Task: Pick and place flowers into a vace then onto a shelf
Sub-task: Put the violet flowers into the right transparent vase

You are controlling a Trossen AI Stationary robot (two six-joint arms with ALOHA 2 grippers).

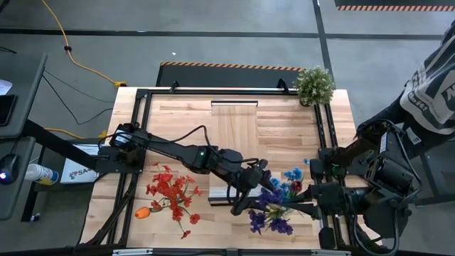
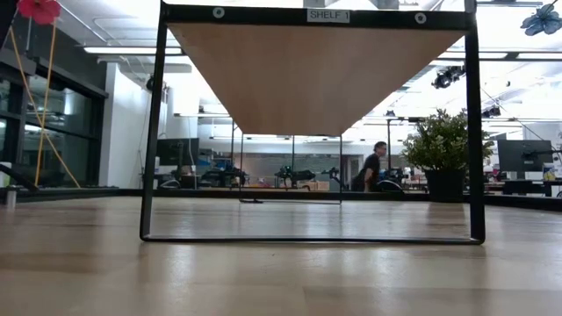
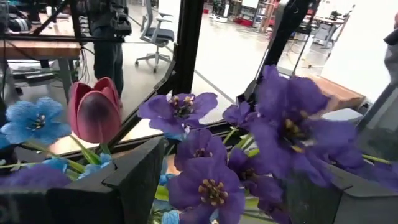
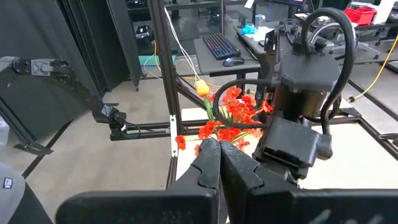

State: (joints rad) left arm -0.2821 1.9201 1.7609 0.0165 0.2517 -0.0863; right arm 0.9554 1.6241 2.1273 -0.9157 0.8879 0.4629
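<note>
A bunch of flowers with purple (image 1: 272, 217), blue (image 1: 288, 178) and dark-red heads stands at the table's right, just beyond my left gripper (image 1: 254, 190). In the left wrist view the purple heads (image 3: 205, 168) fill the wide gap between the open fingers, with a dark-red tulip (image 3: 95, 112) and a blue head (image 3: 34, 121) to one side. Red flowers (image 1: 170, 190) and an orange one (image 1: 142, 212) stand at the table's near left. My right gripper (image 4: 219, 163) is shut and raised at the right edge, holding nothing. The shelf (image 1: 234, 135) spans the middle. No vase shows. My left gripper's fingers (image 3: 134, 177) stand level on either side of the purple flower heads, pointing toward the table's right. The heads hide what lies lower between the fingers. I cannot tell whether the fingers touch the flowers or anything else.
A bushy potted plant (image 1: 314, 85) stands at the far right corner. The raised shelf sits on a black frame (image 2: 154, 132), its underside (image 2: 316, 79) above open tabletop. Black rails run along the table's left and right sides. A person (image 2: 373, 167) is far off in the room.
</note>
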